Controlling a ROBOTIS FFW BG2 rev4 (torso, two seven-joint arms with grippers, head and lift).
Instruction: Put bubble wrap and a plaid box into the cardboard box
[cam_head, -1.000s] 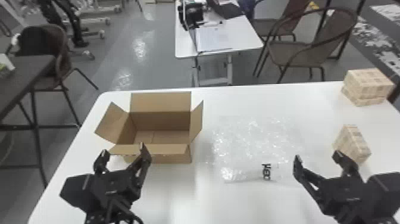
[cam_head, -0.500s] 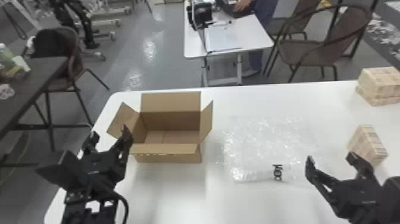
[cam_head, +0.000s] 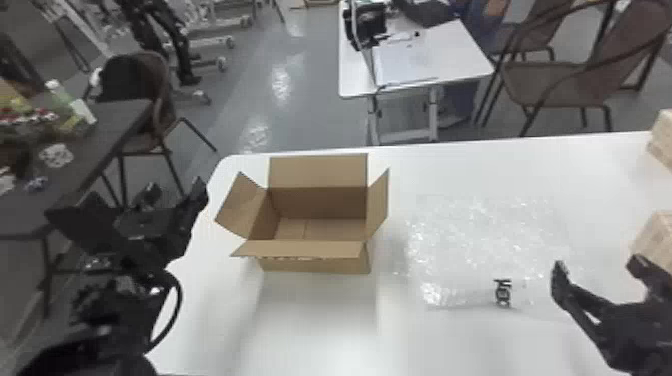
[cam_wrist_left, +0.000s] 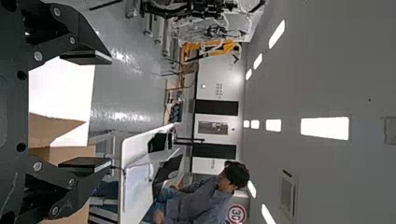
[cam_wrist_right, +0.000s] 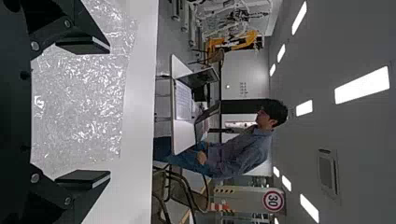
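Observation:
The cardboard box (cam_head: 315, 265) stands with its flaps spread, nothing inside. To its right the clear bubble wrap (cam_head: 480, 240) lies flat on the white table. My left gripper (cam_head: 170, 192) is left of the box, past the table's left edge; in the left wrist view the left gripper (cam_wrist_left: 86, 112) has its fingers wide apart. Near the wrap's right side is my right gripper (cam_head: 597, 267), and the right wrist view has the right gripper (cam_wrist_right: 84, 112) open, the bubble wrap (cam_wrist_right: 79, 107) beyond its fingers. A pale patterned block (cam_head: 655, 240) sits behind the right gripper.
A second pale block stack (cam_head: 662, 142) is at the table's (cam_head: 450, 160) far right. On the left stands a dark table (cam_head: 125, 115) with assorted items, beside a chair. A small white desk (cam_head: 435, 60) and chairs stand behind the work table.
My left gripper has swung leftward, away from in front of the box. The head view has shifted, so box and wrap sit farther right in it. Both remain on the table.

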